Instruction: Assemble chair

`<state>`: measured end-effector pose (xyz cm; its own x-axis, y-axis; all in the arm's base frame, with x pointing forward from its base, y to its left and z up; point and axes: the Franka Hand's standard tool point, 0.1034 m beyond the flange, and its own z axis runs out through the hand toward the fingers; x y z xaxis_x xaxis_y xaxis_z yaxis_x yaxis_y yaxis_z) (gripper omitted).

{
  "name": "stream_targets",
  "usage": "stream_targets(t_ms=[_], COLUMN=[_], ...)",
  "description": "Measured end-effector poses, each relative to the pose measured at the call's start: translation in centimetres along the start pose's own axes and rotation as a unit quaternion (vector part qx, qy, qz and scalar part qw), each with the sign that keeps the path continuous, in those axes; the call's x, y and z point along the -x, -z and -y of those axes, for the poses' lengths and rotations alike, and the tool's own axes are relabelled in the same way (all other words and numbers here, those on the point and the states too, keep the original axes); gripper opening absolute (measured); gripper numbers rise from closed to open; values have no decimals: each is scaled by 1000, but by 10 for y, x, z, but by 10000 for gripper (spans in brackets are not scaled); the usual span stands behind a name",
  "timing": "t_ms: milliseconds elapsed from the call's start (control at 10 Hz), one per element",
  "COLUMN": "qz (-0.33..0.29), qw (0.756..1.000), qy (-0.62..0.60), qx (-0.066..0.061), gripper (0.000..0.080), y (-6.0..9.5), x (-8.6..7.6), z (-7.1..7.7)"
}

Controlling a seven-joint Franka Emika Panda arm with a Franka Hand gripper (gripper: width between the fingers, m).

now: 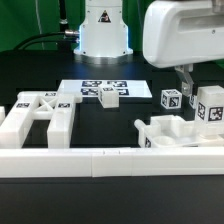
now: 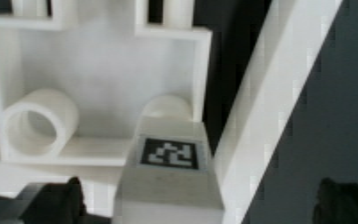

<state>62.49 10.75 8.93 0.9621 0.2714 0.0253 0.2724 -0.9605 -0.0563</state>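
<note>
The chair lies in loose glossy white parts on the black table. My gripper hangs open above a blocky part at the exterior view's front right, not touching it. In the wrist view that part is a notched panel with a short hollow round socket and a tagged upright post. The tagged piece runs in between my dark fingertips, and my gripper is not closed on it. A ladder-like frame part lies at the left. A small tagged block and two tagged cubes stand further back.
A long plain white rail runs along the table's front edge, seen also as the rail in the wrist view, close beside the panel. The marker board lies flat at the middle back, before the robot base.
</note>
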Motion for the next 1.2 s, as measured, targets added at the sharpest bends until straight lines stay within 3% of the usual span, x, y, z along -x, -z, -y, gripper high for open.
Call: stream_targets(t_ms=[300,600,800,1200], qz=[-2,-1,-1,-1], qw=[1000,1000,1000,998], qy=[-1,-1,-9,-65], qx=[1,0,0,-1], gripper=[648,622,285,286], y=[-8,-6,-7,-8], x=[2,0,0,0], z=[-6,-3,-3,-3])
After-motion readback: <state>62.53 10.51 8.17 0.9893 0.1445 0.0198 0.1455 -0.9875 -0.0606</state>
